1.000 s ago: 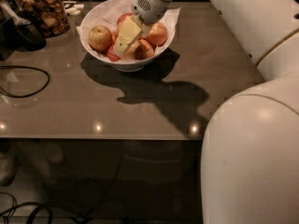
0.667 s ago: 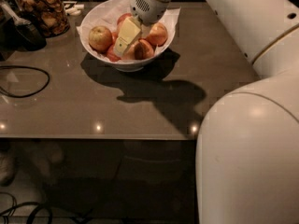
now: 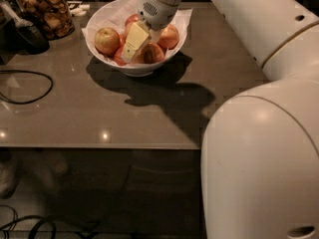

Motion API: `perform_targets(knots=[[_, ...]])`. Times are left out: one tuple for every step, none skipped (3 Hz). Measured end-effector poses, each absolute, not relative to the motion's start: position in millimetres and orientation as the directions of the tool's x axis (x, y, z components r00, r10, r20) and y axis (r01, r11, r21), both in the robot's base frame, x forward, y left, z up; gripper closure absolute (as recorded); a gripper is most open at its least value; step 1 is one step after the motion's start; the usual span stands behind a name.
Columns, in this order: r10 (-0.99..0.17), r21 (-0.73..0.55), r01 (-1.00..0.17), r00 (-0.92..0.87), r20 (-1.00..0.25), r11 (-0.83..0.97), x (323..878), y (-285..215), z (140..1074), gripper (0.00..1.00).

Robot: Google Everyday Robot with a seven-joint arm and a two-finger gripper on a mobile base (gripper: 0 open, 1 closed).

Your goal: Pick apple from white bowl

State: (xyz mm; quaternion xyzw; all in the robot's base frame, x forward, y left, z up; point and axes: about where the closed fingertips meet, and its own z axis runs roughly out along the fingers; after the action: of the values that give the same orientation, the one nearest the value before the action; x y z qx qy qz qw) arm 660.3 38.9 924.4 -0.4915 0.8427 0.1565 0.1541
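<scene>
The white bowl (image 3: pixel 102 54), lined with crinkled white paper, stands at the back of the table and holds several apples. My gripper (image 3: pixel 135 43) reaches down into its middle from the upper right. It lies against the left side of the apple (image 3: pixel 151 54), which is tan-red with a dark dimple on its side. A yellow-tan apple (image 3: pixel 107 40) sits at the bowl's left. An orange-red apple (image 3: pixel 170 36) sits at the right, and a small red one (image 3: pixel 131 20) at the back. The gripper hides part of the bowl's middle.
A glass jar of brown snacks (image 3: pixel 44 11) stands at the back left, with a dark object (image 3: pixel 30 36) beside it. A black cable (image 3: pixel 27 86) loops on the table's left. My large white arm (image 3: pixel 259 133) fills the right side, in front of the table's front edge (image 3: pixel 99 146).
The gripper stays in the bowl at the same spot among the apples. The near part of my arm has shifted slightly to the left.
</scene>
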Motion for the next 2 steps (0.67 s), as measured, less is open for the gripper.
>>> perform_targets(knots=[[-0.780,0.117,-0.872,-0.479,-0.403,0.475,661.0,37.1,918.3,0.25],[-0.779,0.121,-0.869,-0.485,-0.398,0.479,661.1,36.1,914.5,0.25]])
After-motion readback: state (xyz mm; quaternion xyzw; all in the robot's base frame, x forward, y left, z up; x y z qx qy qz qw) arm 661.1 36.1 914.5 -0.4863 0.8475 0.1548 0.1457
